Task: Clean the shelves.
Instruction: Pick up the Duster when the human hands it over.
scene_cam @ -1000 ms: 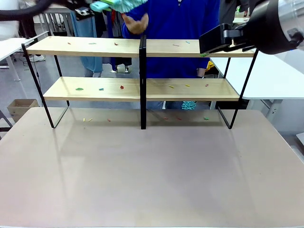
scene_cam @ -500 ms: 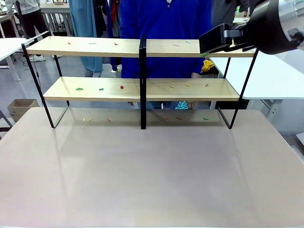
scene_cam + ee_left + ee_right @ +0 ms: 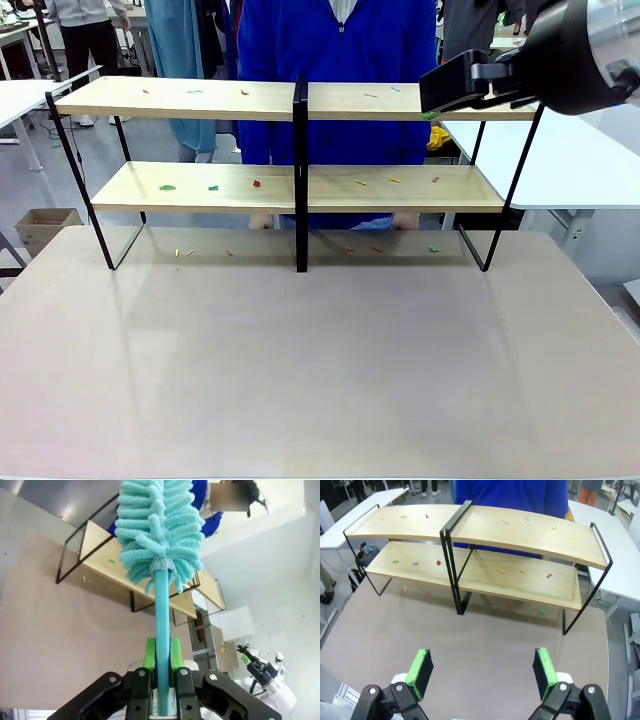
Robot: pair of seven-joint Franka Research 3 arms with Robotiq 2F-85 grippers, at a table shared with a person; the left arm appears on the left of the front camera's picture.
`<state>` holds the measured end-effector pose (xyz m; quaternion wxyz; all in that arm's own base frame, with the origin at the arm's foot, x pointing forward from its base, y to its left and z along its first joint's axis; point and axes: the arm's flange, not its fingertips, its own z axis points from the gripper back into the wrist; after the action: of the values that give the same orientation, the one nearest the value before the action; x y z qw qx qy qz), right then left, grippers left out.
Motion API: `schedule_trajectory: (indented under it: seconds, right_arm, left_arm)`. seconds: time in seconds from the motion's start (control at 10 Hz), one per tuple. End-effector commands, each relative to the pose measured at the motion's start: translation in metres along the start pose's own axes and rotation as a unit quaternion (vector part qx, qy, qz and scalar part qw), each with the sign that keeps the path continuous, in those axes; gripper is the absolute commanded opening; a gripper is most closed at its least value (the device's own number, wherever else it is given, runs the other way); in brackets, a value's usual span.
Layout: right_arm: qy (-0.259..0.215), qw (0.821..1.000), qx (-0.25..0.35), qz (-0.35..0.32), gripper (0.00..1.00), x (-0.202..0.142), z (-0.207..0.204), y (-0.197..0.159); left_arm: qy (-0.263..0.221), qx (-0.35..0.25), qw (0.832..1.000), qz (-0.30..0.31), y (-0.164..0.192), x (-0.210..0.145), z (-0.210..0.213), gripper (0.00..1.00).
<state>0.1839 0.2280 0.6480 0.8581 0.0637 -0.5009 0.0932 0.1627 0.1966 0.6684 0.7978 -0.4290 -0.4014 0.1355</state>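
Approach step, I'd say: left end effector (image 3: 161, 652) clenched on teal duster (image 3: 160, 535), right end effector (image 3: 481, 669) released (idle), next lower duster onto littered shelves (image 3: 200, 98) at desk (image 3: 320, 380) far edge.

front view faces the shelves (image 3: 200, 98) level across the table (image 3: 320, 380); both wrist views share them from higher up.

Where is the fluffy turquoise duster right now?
In the left wrist view, the duster is clamped between the green fingers of the left gripper, its fluffy head overlapping the shelves beyond.
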Motion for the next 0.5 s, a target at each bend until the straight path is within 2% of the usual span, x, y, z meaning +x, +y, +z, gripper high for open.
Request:
schedule_trajectory:
  seconds: [0.0, 0.4]
  right_arm:
    - [0.0, 1.0, 0.004, 0.002, 1.0, 0.0009, 0.001, 0.0]
    - [0.0, 1.0, 0.004, 0.002, 1.0, 0.0009, 0.001, 0.0]
  left_arm:
    - [-0.003, 0.005, 1.0, -0.023, -0.0224, 0.0082, 0.004, 0.04]
    - [-0.003, 0.005, 1.0, -0.023, -0.0224, 0.0082, 0.004, 0.04]
